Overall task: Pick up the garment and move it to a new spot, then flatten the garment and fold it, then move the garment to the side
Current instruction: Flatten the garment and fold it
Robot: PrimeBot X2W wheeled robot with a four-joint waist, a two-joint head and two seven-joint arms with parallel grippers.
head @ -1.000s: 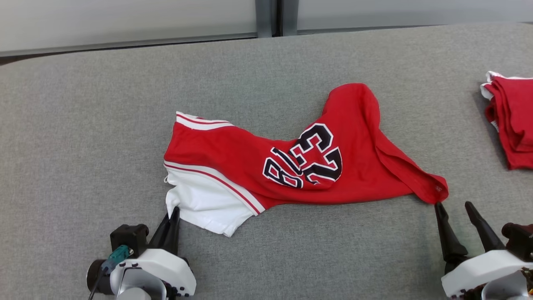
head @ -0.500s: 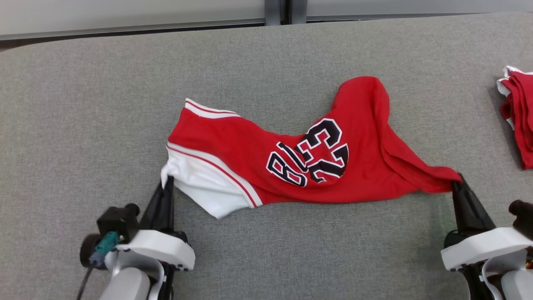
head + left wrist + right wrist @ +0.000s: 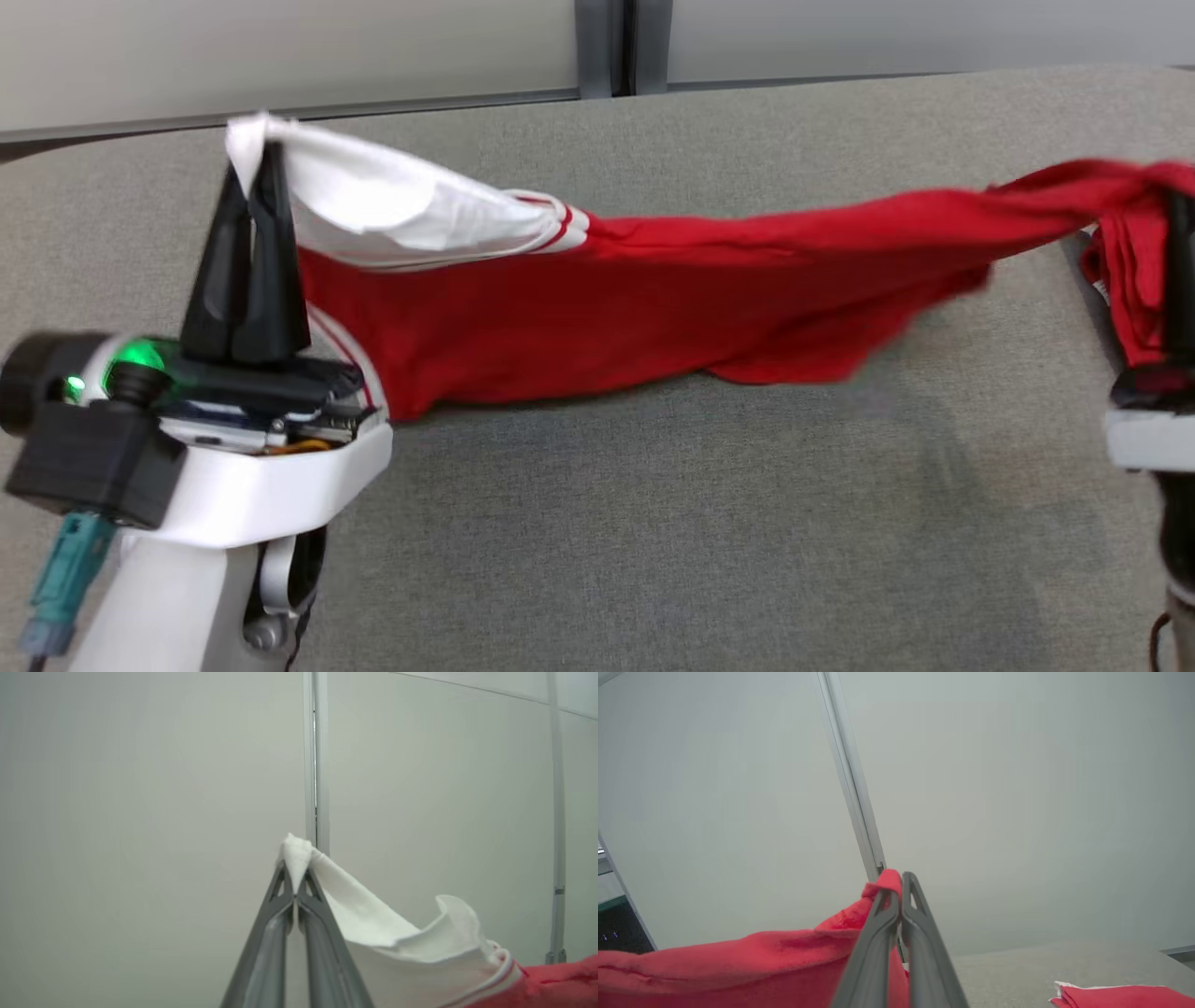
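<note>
The garment [image 3: 653, 299], a red jersey with a white striped end, hangs stretched between my two grippers above the grey table [image 3: 653, 523]; its lower middle sags to the surface. My left gripper [image 3: 257, 163] stands raised at the left, shut on the white corner. In the left wrist view the left gripper [image 3: 295, 861] pinches that white corner of the garment [image 3: 397, 942]. At the right edge my right gripper [image 3: 1178, 201] holds the red end. The right wrist view shows the right gripper [image 3: 899, 884] shut on a red corner of the garment [image 3: 738, 961].
A folded pile of red clothes [image 3: 1120, 289] lies at the table's right edge, just behind my right gripper, also low in the right wrist view [image 3: 1125, 996]. A pale wall with a grey post [image 3: 607, 47] runs along the far side of the table.
The right gripper shut on the red corner. Both grippers then rose and spread, lifting the garment off the table and stretching it. The head camera also shifted.
</note>
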